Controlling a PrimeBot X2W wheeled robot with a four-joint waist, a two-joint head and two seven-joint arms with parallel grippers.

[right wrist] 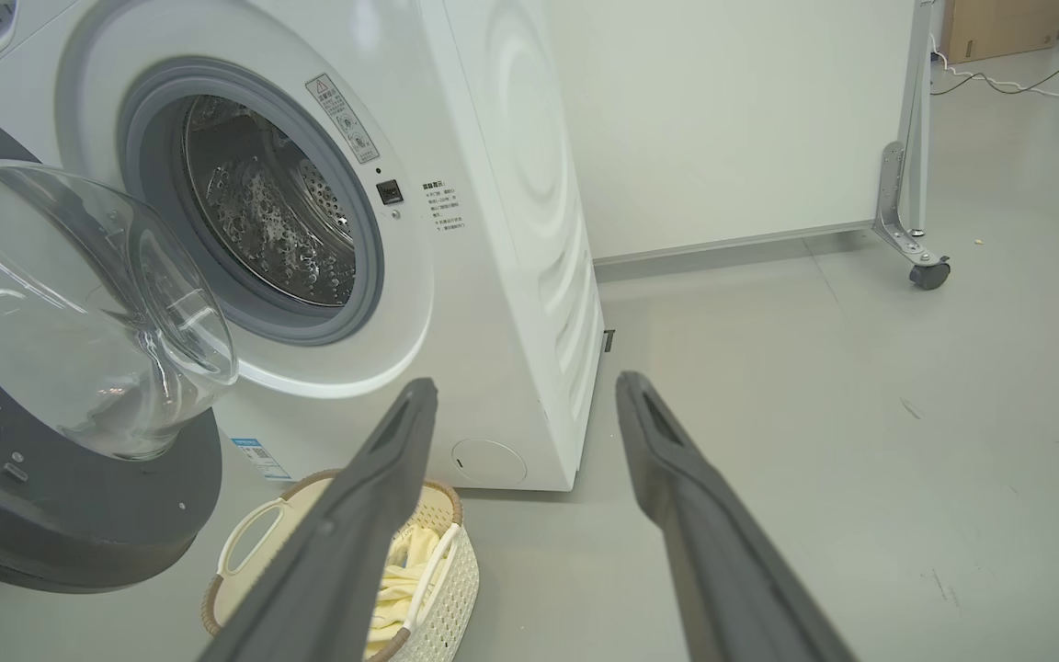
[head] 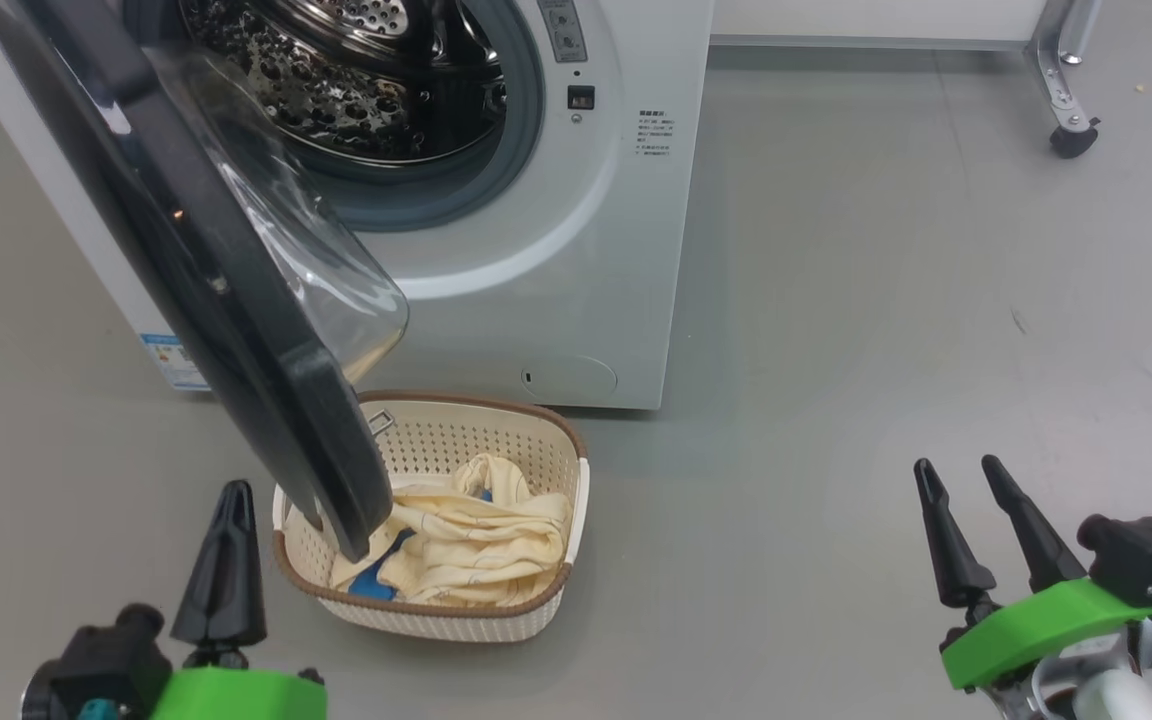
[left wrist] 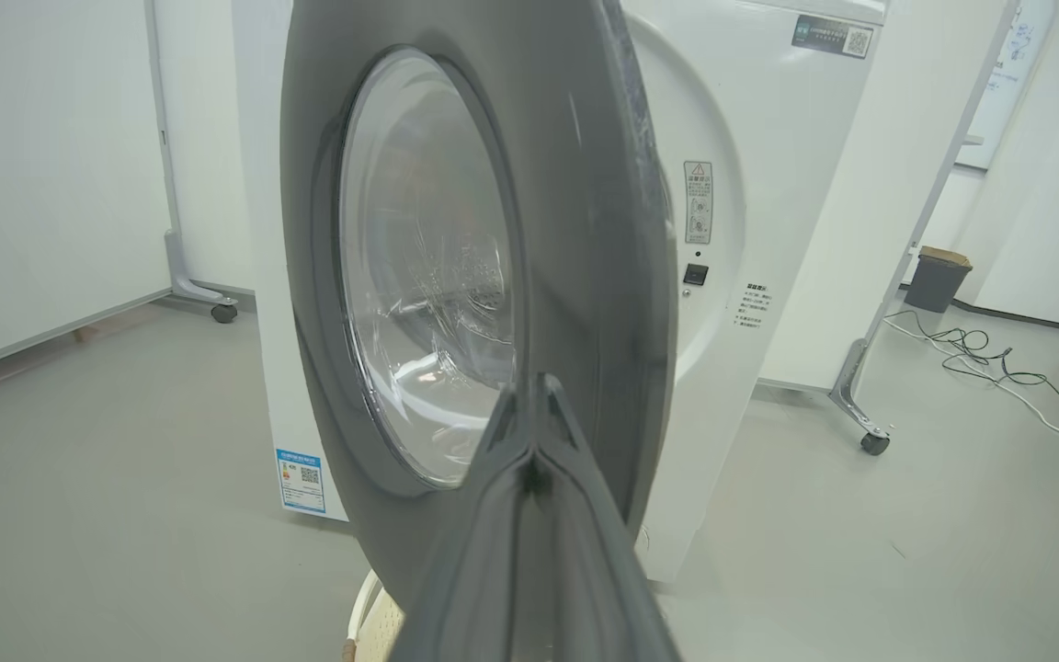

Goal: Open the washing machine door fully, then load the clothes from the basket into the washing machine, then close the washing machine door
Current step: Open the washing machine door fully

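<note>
Right now the washing machine (head: pixel 576 250) fills the 11 to 12 o'clock part of the head view, and its steel drum (head: pixel 366 90) is bare to the room. The door (head: pixel 236 330) stands swung out on its hinge side at 10 o'clock, partway open. Its black rim runs down toward 7 o'clock and its clear glass bowl (head: pixel 336 270) bulges toward the drum.

On the grey floor (head: pixel 886 300) just in front of the machine, at about 6 o'clock, sits the basket (head: pixel 456 615). The door's lower edge crosses over the basket's 9 o'clock side in this view. The clothes (head: pixel 476 545) lie crumpled inside the basket, cream-yellow with a blue patch toward 7 o'clock.

At 7 o'clock, the left gripper (head: pixel 231 515) has its two fingers pressed tight together with nothing between them. It sits just to the 9 o'clock side of the basket. In the left wrist view its joined tips point at the door's outer face; whether they touch it I cannot tell.

At 4 o'clock, well apart from the basket, the right gripper (head: pixel 958 468) has its fingers spread wide and empty. In the right wrist view the basket lies at 7 o'clock, under that gripper's left finger.

A wheeled white panel (head: pixel 1071 140) stands at 1 o'clock.
</note>
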